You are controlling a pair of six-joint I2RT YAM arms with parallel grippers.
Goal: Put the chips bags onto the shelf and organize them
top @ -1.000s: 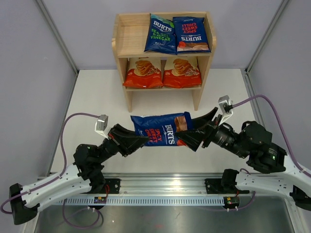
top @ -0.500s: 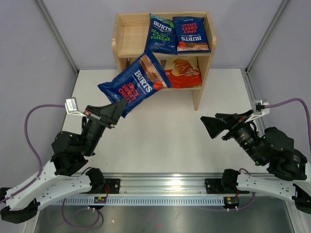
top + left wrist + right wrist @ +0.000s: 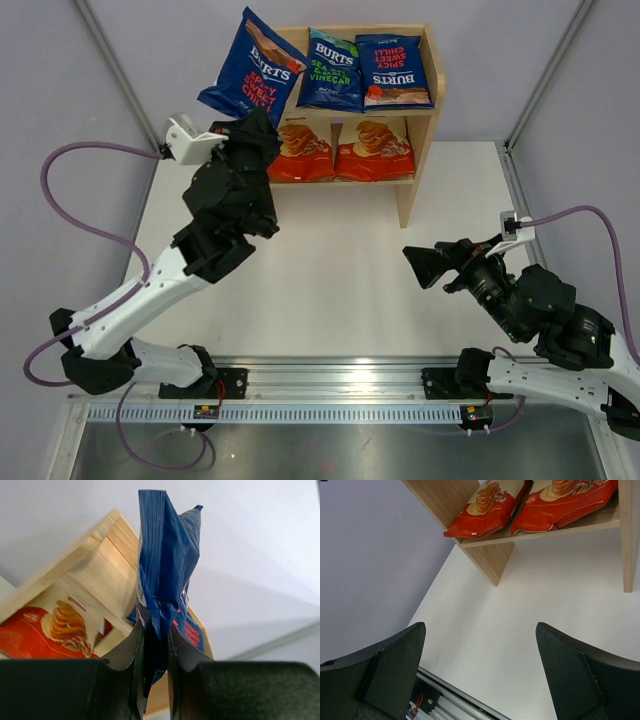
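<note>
Left pincer [image 3: 155, 631] tight on Burts bag [image 3: 162, 555]

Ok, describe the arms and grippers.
Both arms have white lower links and black joints. The left gripper and right gripper carry broad black wedge-shaped fingers. A purple cable loops to a small white camera box at each wrist.

Overhead looks down; wrist views (both close) share the shelf [image 3: 107, 562].
</note>
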